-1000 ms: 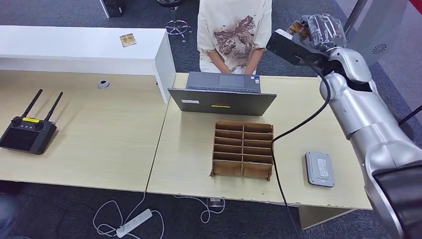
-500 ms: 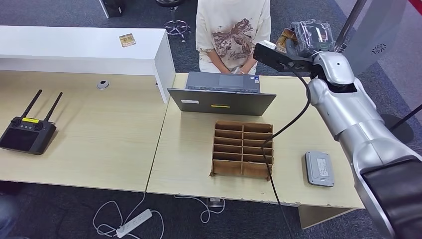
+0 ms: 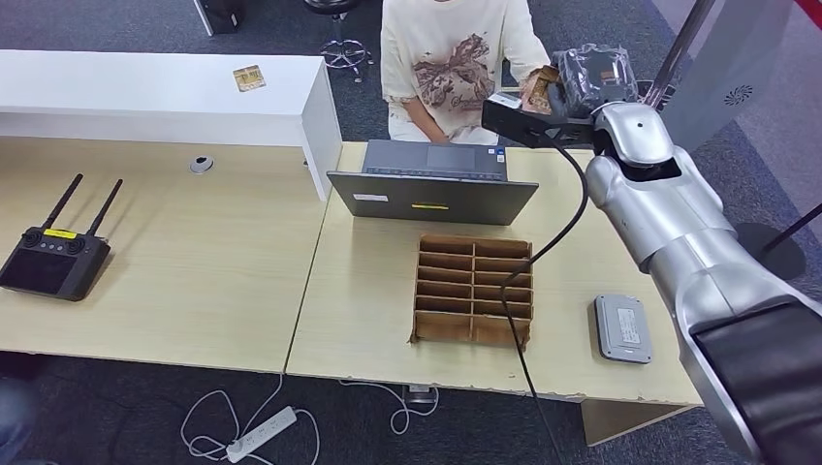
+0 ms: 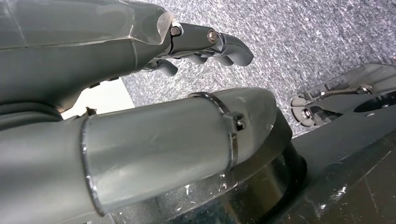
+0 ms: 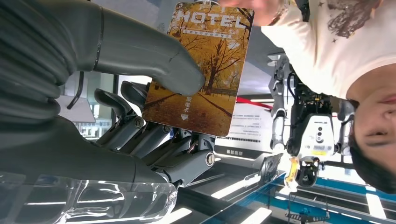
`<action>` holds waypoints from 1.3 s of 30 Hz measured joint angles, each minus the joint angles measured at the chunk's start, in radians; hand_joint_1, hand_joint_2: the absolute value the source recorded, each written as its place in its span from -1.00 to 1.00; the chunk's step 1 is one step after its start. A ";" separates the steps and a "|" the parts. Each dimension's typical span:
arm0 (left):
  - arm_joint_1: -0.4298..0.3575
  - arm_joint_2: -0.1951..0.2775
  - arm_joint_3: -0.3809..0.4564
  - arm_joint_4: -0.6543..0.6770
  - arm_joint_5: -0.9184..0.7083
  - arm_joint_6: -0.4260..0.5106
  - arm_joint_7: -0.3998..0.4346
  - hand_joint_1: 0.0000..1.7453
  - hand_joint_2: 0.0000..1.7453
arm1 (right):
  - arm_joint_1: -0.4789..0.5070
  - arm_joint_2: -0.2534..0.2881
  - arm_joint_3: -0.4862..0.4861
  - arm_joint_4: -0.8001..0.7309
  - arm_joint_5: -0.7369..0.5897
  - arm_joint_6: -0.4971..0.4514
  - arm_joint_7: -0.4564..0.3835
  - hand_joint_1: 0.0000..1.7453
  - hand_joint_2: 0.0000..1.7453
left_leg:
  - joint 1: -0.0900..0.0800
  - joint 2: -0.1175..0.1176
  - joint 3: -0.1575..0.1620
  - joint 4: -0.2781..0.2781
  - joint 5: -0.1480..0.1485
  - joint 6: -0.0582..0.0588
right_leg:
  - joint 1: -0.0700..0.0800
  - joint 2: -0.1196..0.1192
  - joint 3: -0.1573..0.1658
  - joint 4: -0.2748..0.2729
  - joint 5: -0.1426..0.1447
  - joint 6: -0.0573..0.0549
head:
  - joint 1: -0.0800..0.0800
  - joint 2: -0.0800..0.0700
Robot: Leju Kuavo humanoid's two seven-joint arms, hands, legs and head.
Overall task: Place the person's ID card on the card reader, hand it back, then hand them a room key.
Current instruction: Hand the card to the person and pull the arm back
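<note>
Though pinched, room key [image 5: 201, 70] in right hand [image 5: 140, 121]

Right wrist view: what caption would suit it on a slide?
Robot hand pinches a golden hotel card as a person's hand reaches its far end.

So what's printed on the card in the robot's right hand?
Golden autumn trees under the word HOTEL, on the room key card, clearest in the right wrist view.

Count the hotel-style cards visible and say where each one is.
2. One hotel key card is pinched in the right hand, with the person's hand at it; a similar card lies on the white shelf. Others may be hidden.
</note>
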 joint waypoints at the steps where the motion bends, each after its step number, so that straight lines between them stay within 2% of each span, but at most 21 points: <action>1: 0.000 0.000 0.000 0.000 0.000 0.000 0.000 -1.00 -1.00 | -0.001 0.001 0.000 0.002 0.003 0.000 0.000 1.00 1.00 | 0.000 0.000 0.000 0.000 0.000 0.000 | 0.000 0.000 0.000 0.000 0.000 0.000 | 0.000 0.000; 33: -0.002 0.003 -0.003 0.000 0.016 -0.001 -0.003 -1.00 -1.00 | 0.000 0.019 -0.044 0.021 0.044 -0.009 -0.003 1.00 1.00 | 0.000 0.000 0.000 0.000 0.000 0.000 | 0.000 0.000 0.000 0.000 0.000 0.000 | 0.000 0.000; 34: -0.002 0.003 -0.003 0.000 0.016 -0.001 -0.003 -1.00 -1.00 | 0.001 0.019 -0.046 0.021 0.045 -0.009 -0.003 0.88 1.00 | 0.000 0.000 0.000 0.000 0.000 0.000 | 0.000 0.000 0.000 0.000 0.000 0.000 | 0.000 0.000; 35: -0.002 0.003 -0.003 0.000 0.016 -0.002 -0.004 -1.00 -1.00 | 0.001 0.019 -0.048 0.021 0.045 -0.009 -0.003 0.44 1.00 | 0.000 0.000 0.000 0.000 0.000 0.000 | 0.000 0.000 0.000 0.000 0.000 0.000 | 0.000 0.000; 37: -0.002 0.003 -0.003 0.000 0.016 -0.002 -0.004 -1.00 -1.00 | 0.001 0.019 -0.049 0.022 0.045 -0.009 -0.003 -0.56 1.00 | 0.000 0.000 0.000 0.000 0.000 0.000 | 0.000 0.000 0.000 0.000 0.000 0.000 | 0.000 0.000; 38: -0.002 0.003 -0.003 0.000 0.016 -0.002 -0.004 -1.00 -1.00 | 0.001 0.019 -0.049 0.022 0.045 -0.009 -0.003 -0.94 1.00 | 0.000 0.000 0.000 0.000 0.000 0.000 | 0.000 0.000 0.000 0.000 0.000 0.000 | 0.000 0.000; 39: -0.002 0.003 -0.003 0.000 0.016 -0.002 -0.004 -1.00 -1.00 | 0.001 0.019 -0.050 0.022 0.046 -0.010 -0.003 -1.00 1.00 | 0.000 0.000 0.000 0.000 0.000 0.000 | 0.000 0.000 0.000 0.000 0.000 0.000 | 0.000 0.000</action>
